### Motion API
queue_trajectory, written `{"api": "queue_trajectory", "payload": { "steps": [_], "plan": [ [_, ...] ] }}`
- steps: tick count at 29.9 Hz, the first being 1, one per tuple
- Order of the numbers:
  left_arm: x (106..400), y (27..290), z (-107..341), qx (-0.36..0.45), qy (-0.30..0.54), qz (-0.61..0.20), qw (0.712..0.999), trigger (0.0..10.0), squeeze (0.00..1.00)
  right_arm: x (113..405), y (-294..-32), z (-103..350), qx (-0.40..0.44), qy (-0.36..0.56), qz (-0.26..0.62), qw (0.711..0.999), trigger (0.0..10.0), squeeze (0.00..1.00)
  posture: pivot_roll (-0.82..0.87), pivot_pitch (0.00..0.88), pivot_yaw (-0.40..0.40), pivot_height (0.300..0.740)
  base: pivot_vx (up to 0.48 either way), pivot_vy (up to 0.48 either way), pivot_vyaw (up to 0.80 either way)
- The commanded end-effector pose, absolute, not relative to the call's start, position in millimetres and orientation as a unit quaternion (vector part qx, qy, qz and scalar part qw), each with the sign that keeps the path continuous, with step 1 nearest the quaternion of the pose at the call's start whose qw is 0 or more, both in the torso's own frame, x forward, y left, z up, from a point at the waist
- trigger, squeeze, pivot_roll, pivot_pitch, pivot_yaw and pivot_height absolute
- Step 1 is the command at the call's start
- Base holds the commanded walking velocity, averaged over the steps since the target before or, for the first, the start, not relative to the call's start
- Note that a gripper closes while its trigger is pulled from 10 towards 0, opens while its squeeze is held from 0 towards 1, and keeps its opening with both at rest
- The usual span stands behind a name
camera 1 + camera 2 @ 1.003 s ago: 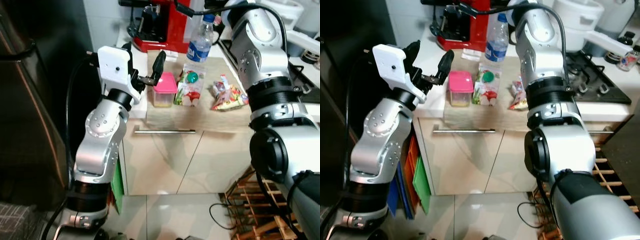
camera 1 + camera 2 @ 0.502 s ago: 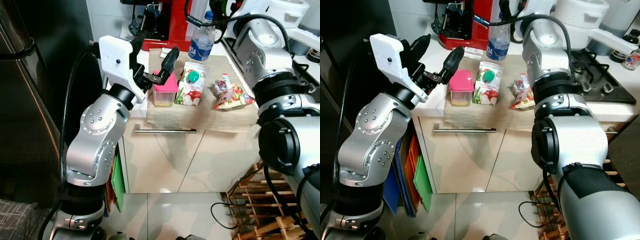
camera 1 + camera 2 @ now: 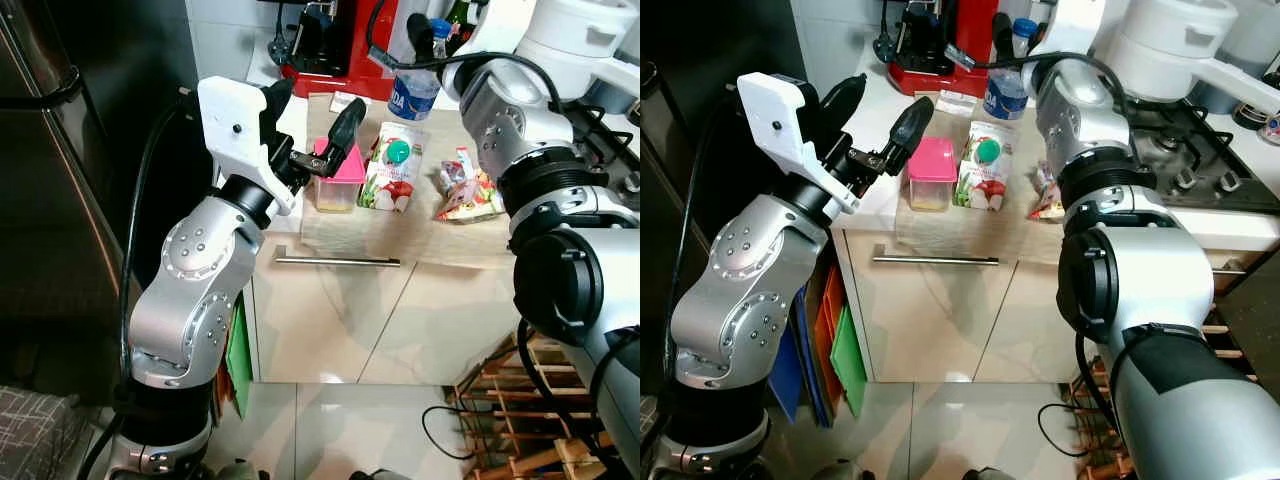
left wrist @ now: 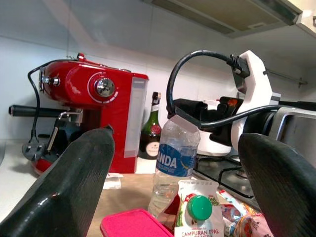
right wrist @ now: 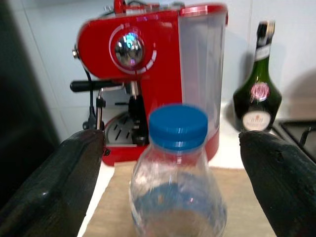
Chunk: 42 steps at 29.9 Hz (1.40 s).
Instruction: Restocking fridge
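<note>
A clear water bottle [image 5: 177, 187] with a blue cap stands at the back of a wooden board [image 3: 400, 225] on the counter. My right gripper [image 5: 173, 140] is open, one finger on each side of the bottle's neck with gaps between. In front of the bottle sit a juice carton [image 3: 390, 172] with a green cap, a pink-lidded container [image 3: 338, 178] and a snack packet [image 3: 466, 192]. My left gripper [image 3: 310, 112] is open and hangs above the counter's left end, just left of the pink container, holding nothing.
A red coffee machine [image 3: 335, 45] stands behind the board, a dark green bottle [image 5: 257, 91] beside it. A gas hob [image 3: 1185, 150] and white cooker [image 3: 1165, 45] lie to the right. The black fridge [image 3: 60, 170] is on my left. A wooden rack [image 3: 525, 420] is low right.
My right arm has swung down and brought its open gripper up to the water bottle. The left gripper stays open by the pink container. The camera has shifted slightly.
</note>
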State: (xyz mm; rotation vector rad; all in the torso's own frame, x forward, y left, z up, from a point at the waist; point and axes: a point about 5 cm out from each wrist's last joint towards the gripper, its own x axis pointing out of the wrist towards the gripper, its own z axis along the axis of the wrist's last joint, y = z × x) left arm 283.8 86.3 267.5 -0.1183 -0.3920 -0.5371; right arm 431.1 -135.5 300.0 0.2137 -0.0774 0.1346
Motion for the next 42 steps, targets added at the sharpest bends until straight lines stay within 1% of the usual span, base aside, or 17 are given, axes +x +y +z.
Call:
{"api": "queue_trajectory", "payload": {
  "steps": [1, 5, 8, 9, 10, 11, 18, 27, 32, 40, 42],
  "plan": [
    [282, 84, 267, -0.060, -0.188, -0.265, 0.944, 10.0, 0.00, 432, -139, 300, 0.112, -0.026, 0.061, 0.991, 10.0, 0.00, 0.17, 0.000, -0.087, 0.740, 0.000, 0.000, 0.00],
    [283, 85, 267, -0.062, -0.188, -0.264, 0.944, 10.0, 0.00, 432, -140, 297, 0.100, -0.014, 0.055, 0.993, 10.0, 0.00, 0.16, 0.000, -0.092, 0.740, 0.000, 0.000, 0.00],
    [284, 84, 267, -0.066, -0.187, -0.261, 0.945, 10.0, 0.00, 432, -147, 293, 0.091, 0.000, 0.042, 0.995, 10.0, 0.00, 0.15, 0.000, -0.096, 0.740, 0.000, 0.000, 0.00],
    [286, 85, 266, -0.068, -0.186, -0.259, 0.945, 10.0, 0.00, 432, -149, 291, 0.089, 0.003, 0.038, 0.995, 0.3, 0.00, 0.15, 0.000, -0.096, 0.740, 0.000, 0.000, 0.00],
    [287, 85, 266, -0.070, -0.185, -0.258, 0.946, 10.0, 0.00, 432, -150, 290, 0.088, 0.005, 0.035, 0.995, 0.3, 0.00, 0.15, 0.000, -0.096, 0.740, 0.000, 0.000, 0.00],
    [287, 85, 265, -0.071, -0.184, -0.258, 0.946, 10.0, 0.00, 432, -150, 290, 0.088, 0.007, 0.034, 0.995, 0.0, 0.00, 0.15, 0.000, -0.096, 0.740, 0.000, 0.000, 0.00],
    [293, 82, 265, -0.073, -0.182, -0.261, 0.945, 10.0, 0.00, 431, -149, 280, 0.100, 0.025, 0.032, 0.994, 0.0, 0.00, 0.12, 0.000, -0.080, 0.740, 0.000, 0.000, 0.00],
    [300, 81, 264, -0.074, -0.181, -0.260, 0.945, 10.0, 0.00, 431, -148, 273, 0.115, 0.038, 0.030, 0.992, 0.0, 0.00, 0.12, 0.000, -0.084, 0.740, 0.000, 0.000, 0.00],
    [304, 84, 264, -0.061, -0.183, -0.250, 0.949, 10.0, 0.00, 431, -147, 270, 0.121, 0.042, 0.031, 0.991, 0.0, 0.00, 0.13, 0.000, -0.084, 0.740, 0.000, 0.000, 0.00],
    [306, 81, 258, -0.046, -0.178, -0.255, 0.949, 10.0, 0.00, 431, -147, 270, 0.125, 0.036, 0.021, 0.991, 0.0, 0.00, 0.11, 0.000, -0.073, 0.740, 0.000, 0.000, 0.00],
    [309, 79, 255, -0.041, -0.178, -0.252, 0.950, 10.0, 0.00, 432, -144, 278, 0.117, 0.014, 0.023, 0.993, 0.0, 0.00, 0.11, 0.000, -0.075, 0.740, 0.000, 0.000, 0.00]
  ]
}}
